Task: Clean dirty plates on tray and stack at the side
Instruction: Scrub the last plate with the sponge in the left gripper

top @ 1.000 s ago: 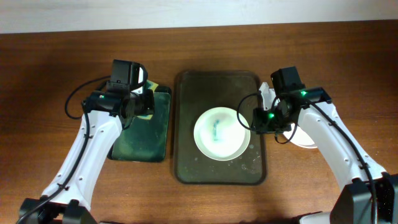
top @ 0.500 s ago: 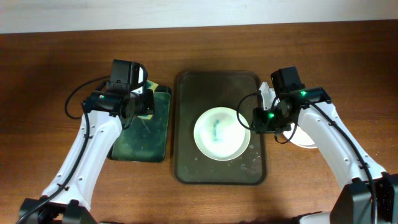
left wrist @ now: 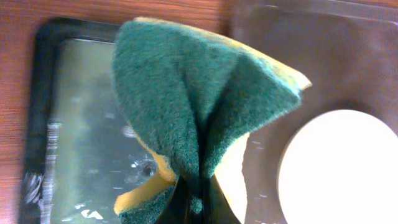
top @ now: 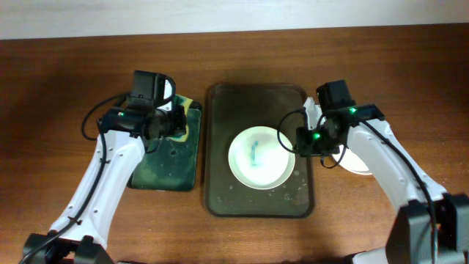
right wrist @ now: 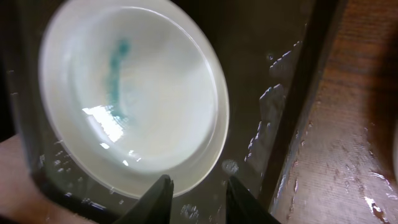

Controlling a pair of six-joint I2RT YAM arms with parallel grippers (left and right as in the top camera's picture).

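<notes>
— Looking at the left gripper (top: pixel 174 122), what has it got?

— A green-and-yellow scouring sponge (left wrist: pixel 205 106). The jaws are pressed together on it from above, so it folds up into a wedge, green face outward. It hangs over the right end of the small green tray (top: pixel 165 167), which is wet and streaked.

— And the dirty plate (top: pixel 261 157)?

— It lies in the olive-brown tray (top: pixel 253 108), in the lower half and toward the right rim. It is white and round, with a teal smear at its centre. Water beads on the tray floor around it.

— Is the right gripper (right wrist: pixel 196 194) on it?

— Close. From the wrist view its two dark fingers (right wrist: pixel 160 196) stand apart, down at the plate's near edge. One fingertip overlaps the rim and the other sits over the tray floor just outside it. Nothing is pinched that I can see, and I can't tell whether either finger touches the plate.

— Anything off to the side?

— A second white plate (top: pixel 360 164) rests on the wood tabletop (top: pixel 58 88), right of the big tray, half hidden under the right arm. I can't tell from here whether it's clean.
</notes>
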